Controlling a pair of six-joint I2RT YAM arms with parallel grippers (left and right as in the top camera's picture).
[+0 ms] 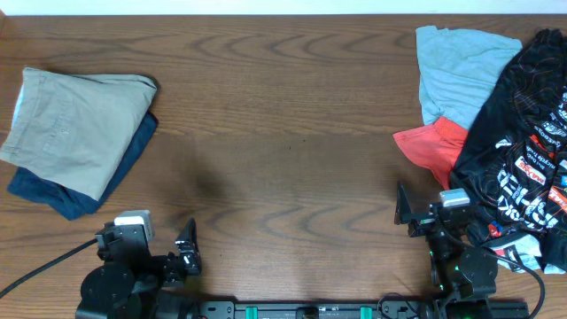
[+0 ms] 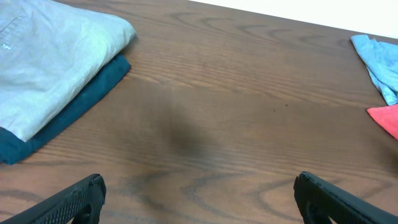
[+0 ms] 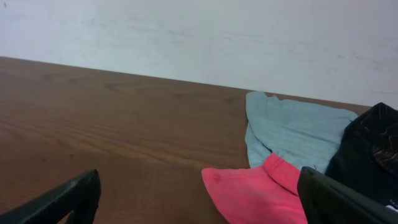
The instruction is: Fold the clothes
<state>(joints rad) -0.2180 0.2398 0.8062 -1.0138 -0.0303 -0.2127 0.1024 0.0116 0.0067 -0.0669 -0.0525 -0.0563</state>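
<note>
Folded khaki shorts (image 1: 75,124) lie on a folded navy piece (image 1: 62,197) at the far left; both show in the left wrist view, the shorts (image 2: 56,56) over the navy piece (image 2: 74,109). At the right lies a heap: a light-blue garment (image 1: 456,71), a red one (image 1: 434,146) and a black printed one (image 1: 523,133). The right wrist view shows the light-blue (image 3: 292,134), red (image 3: 261,193) and black (image 3: 367,149) pieces. My left gripper (image 1: 182,257) is open and empty at the front left. My right gripper (image 1: 416,213) is open and empty beside the red garment.
The brown wooden table (image 1: 283,115) spans the view. A white wall (image 3: 199,37) stands behind the far edge. A black cable (image 1: 35,270) runs from the left gripper's wrist camera at the front left.
</note>
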